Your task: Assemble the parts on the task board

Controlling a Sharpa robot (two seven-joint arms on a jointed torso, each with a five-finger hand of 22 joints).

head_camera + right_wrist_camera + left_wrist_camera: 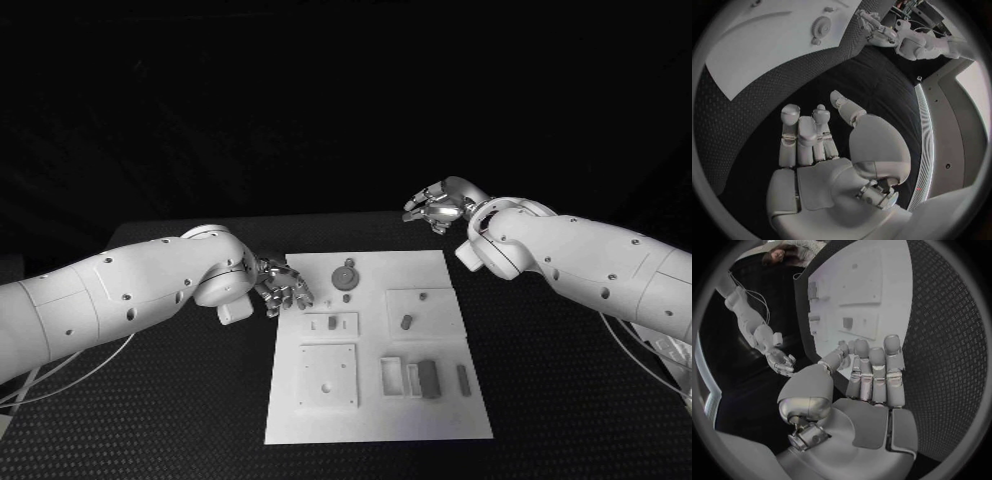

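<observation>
White board (378,425) lies flat on the black tabletop (562,400), long side running away from the robot. Nearest on it, a square plate (327,375) sits at the near left, with a small frame (391,375), a grey block (428,380) and a slim grey bar (463,379) in a row beside it. Farther back, two smaller raised plates each carry a short grey peg (333,323), (407,322). Beyond them lies a round grey disc (345,276). Left robot hand (281,287) hangs at the board's left edge, near the peg on that side, fingers extended and close together, grasping nothing. Right robot hand (441,206) is raised past the board's far right corner, well apart from every part, fingers loosely apart and empty.
</observation>
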